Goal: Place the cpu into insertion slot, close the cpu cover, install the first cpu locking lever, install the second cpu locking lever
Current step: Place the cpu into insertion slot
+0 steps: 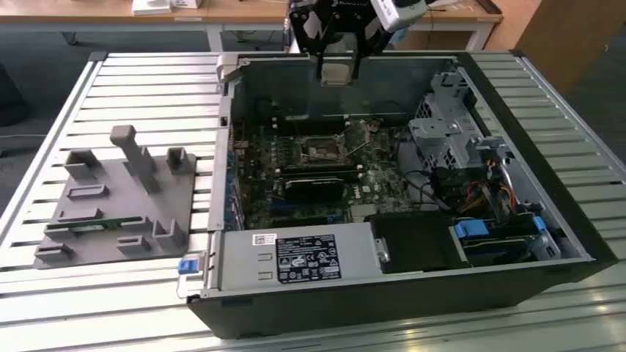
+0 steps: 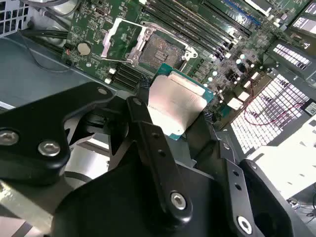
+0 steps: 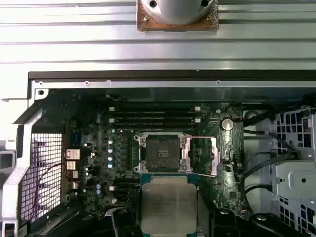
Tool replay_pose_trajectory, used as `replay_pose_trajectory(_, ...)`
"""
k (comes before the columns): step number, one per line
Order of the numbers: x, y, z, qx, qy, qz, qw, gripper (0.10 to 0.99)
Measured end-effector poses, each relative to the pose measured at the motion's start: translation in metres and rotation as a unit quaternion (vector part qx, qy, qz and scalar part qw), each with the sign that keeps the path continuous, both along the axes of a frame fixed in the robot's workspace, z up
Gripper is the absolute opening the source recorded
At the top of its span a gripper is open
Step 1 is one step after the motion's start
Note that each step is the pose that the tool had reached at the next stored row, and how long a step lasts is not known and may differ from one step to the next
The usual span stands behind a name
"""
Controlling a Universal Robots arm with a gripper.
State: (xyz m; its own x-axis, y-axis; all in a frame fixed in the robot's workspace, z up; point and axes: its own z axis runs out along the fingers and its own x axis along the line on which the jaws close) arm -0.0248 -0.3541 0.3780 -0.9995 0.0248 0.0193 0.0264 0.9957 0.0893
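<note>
The cpu (image 3: 169, 203) hangs in the air over the open computer case (image 1: 391, 301). It is not yet in the insertion slot (image 3: 163, 152). The gripper (image 2: 175, 101) pinches the chip by two sides, with its shiny top showing. The slot lies bare down on the green board. I think this is the first step, putting the chip in. That calls for lining it up square over the slot and a soft touch.
</note>
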Motion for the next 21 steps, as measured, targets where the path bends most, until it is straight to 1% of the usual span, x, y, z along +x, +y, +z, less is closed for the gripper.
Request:
replay_pose_trajectory(14, 0.0, 0.0, 0.0, 0.0, 0.0, -0.006, 1.0, 0.545)
replay_pose_trajectory(21, 0.0, 0.0, -0.0001, 0.0, 0.0, -0.016, 0.9999, 0.545)
